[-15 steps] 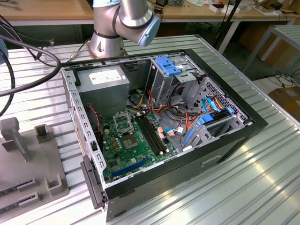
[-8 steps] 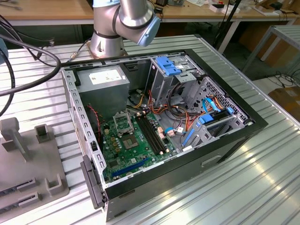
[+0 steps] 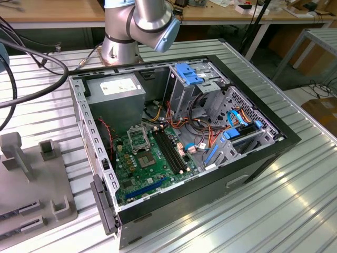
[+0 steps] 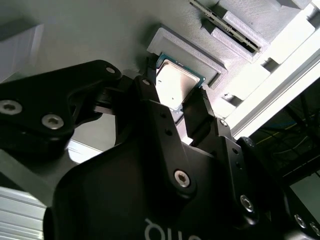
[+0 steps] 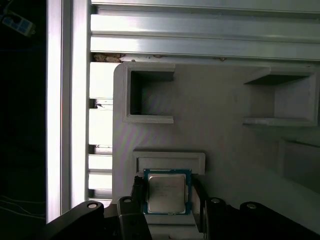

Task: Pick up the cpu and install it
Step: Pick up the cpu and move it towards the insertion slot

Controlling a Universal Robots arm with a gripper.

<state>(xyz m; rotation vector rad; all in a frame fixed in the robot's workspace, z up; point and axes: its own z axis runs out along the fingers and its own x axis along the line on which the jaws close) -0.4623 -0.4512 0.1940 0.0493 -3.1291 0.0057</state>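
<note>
One cpu (image 5: 167,192), a small flat square with a silvery metal lid and a thin green edge, sits at a shallow raised-rim seat on the grey printed fixture plate (image 5: 225,135). Faint print on the lid is not legible. The gripper (image 5: 169,195) is matte black with hex-head screws. Its two fingers (image 5: 199,200) are closed in against opposite edges of the cpu, so it is grasping it. Whether the chip is lifted off the seat cannot be told. The second wrist view shows the same: gripper (image 4: 174,90) clamped on the cpu (image 4: 172,82) over the fixture plate (image 4: 90,35), with white lettering on the gripper body cut off. The first wrist view also shows two open-sided square pockets (image 5: 150,97) on the plate.

In the exterior view the fixture plate (image 3: 31,174) is at the exterior view's left, on a ribbed aluminium table (image 3: 237,221). One open black PC case (image 3: 284,139) lies on its side at centre. It holds one green motherboard (image 3: 142,168) with one metal-framed socket (image 3: 138,138) and black memory slots (image 3: 171,153). At its upper left is one grey power supply (image 3: 116,89) with a white label too small to read. Blue plastic drive brackets (image 3: 189,74) and red, yellow and orange wires (image 3: 195,126) are also inside. The silver robot arm (image 3: 150,21) with a blue cap stands at top centre.
</note>
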